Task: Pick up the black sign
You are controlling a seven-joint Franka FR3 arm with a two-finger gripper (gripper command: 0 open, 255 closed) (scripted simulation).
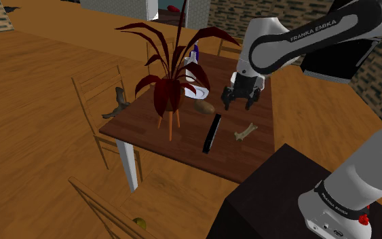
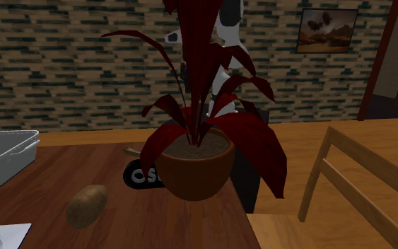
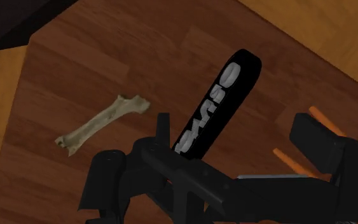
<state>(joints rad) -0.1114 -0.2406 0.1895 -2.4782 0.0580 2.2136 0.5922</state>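
The black two-finger hand [image 1: 240, 103] hovers above the dark wooden worktop [image 1: 245, 157] with its fingers [image 3: 314, 143] spread apart and nothing between them in its grip. The black sign [image 1: 212, 134], a long flat bar with white lettering on its face, lies flat on the worktop between a brown potato [image 1: 204, 107] and a pale bone [image 1: 245, 131], touching neither. In the shoulder view it sits down and to the left of the hand, towards the stand. Its long axis runs away from the stand at a slight slant, and its far end is the end nearest the hand. The wrist view shows that end just ahead of the spread fingers, so the coming move probably calls for a short shift along the bar, a descent, and a close across its narrow width. A rounded reddish-brown pot [image 2: 194, 166] holds soil and a dark red long-leaved plant. The pale grey tub [image 2: 10, 152] near the worktop's edge appears empty, though little of its inside shows.
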